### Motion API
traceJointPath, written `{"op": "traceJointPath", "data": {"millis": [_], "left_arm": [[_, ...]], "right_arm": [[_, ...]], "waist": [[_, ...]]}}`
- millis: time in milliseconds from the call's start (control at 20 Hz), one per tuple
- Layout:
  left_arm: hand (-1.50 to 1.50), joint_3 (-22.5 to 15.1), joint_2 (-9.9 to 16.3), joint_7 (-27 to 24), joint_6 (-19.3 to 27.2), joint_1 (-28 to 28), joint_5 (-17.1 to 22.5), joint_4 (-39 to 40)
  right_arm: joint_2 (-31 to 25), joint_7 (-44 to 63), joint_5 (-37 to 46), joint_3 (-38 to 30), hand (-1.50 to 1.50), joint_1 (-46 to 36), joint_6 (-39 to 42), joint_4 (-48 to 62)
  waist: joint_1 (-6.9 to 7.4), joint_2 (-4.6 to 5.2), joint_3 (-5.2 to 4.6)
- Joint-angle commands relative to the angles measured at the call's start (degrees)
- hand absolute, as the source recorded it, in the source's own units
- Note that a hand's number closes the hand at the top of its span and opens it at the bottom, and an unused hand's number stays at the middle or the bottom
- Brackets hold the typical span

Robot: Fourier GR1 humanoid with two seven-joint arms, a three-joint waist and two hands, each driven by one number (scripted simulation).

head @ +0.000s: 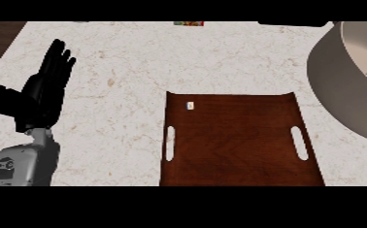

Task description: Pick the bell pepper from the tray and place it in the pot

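Note:
A dark brown wooden tray [237, 139] with two slot handles lies on the counter at the lower middle. I see no bell pepper on it or anywhere else. A large grey pot [333, 84] stands at the right edge, partly cut off by the view. My left hand [44, 89] is at the far left, open with fingers straight and pointing up, resting well apart from the tray. My right hand does not show.
A tiny white speck [190, 105] sits near the tray's top left corner. A small red and green object [189, 23] and a dark object [294, 23] lie at the counter's far edge. Pale speckled counter [143, 62] spreads between my hand and the tray.

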Motion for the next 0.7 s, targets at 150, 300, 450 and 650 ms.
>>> {"op": "traceJointPath", "data": {"millis": [150, 300, 450, 650], "left_arm": [[0.00, 0.32, 0.09, 0.49, -0.11, 0.28, 0.42, -0.53], [0.00, 0.21, -0.45, -1.35, -0.28, 0.95, 0.28, 0.75], [0.00, 1.95, 0.76, -0.28, 0.09, 0.03, 0.80, 0.68], [0.00, 0.62, 0.51, -0.14, -0.36, 1.00, 0.19, -0.75]], "right_arm": [[2.96, -9.43, -9.92, -5.00, -1.50, -0.95, 4.40, 8.94], [3.83, -12.72, -15.38, -8.54, -1.50, -3.65, 5.76, 8.74], [3.45, -15.70, -21.56, -12.98, -1.50, -4.11, 8.57, 7.73], [1.32, -19.01, -26.93, -17.93, -1.50, -3.96, 10.75, 11.31]], "waist": [[0.59, 1.22, 2.32], [0.49, 1.28, 2.30], [-0.78, 0.69, 2.18], [-0.46, 0.88, 2.23]]}}
